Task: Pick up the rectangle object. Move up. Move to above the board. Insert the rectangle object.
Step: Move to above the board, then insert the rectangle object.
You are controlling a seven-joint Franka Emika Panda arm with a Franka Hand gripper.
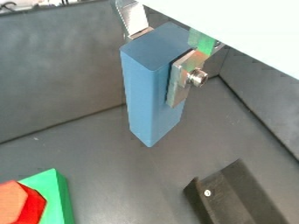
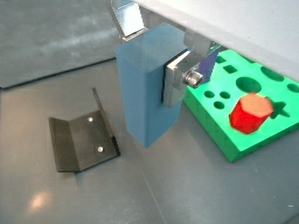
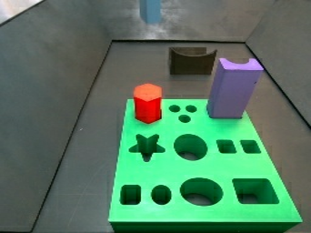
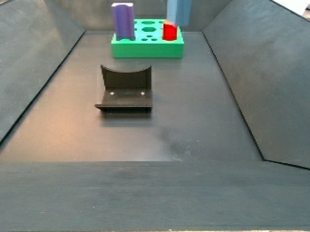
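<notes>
The rectangle object, a tall light-blue block, shows in both wrist views [image 1: 149,92] [image 2: 142,87]. My gripper [image 1: 158,61] [image 2: 155,61] is shut on its upper part, one silver finger [image 1: 132,17] on the far face and one [image 1: 184,77] on the near face. The block hangs upright in the air over the grey floor, beside the green board [image 2: 239,147] and short of it. Its lower end shows at the top edge of both side views [image 3: 151,9] [image 4: 169,9]; the gripper is cut off there. The board with its cut-outs [image 3: 183,168] [image 4: 145,51] lies flat.
A red hexagonal peg [image 3: 147,103] [image 2: 249,112] [image 4: 171,32] and a purple notched block [image 3: 234,88] [image 4: 123,20] stand in the board. The dark fixture [image 3: 188,60] [image 4: 125,88] [image 2: 82,140] [image 1: 233,197] stands on the floor. Sloping grey walls enclose the floor.
</notes>
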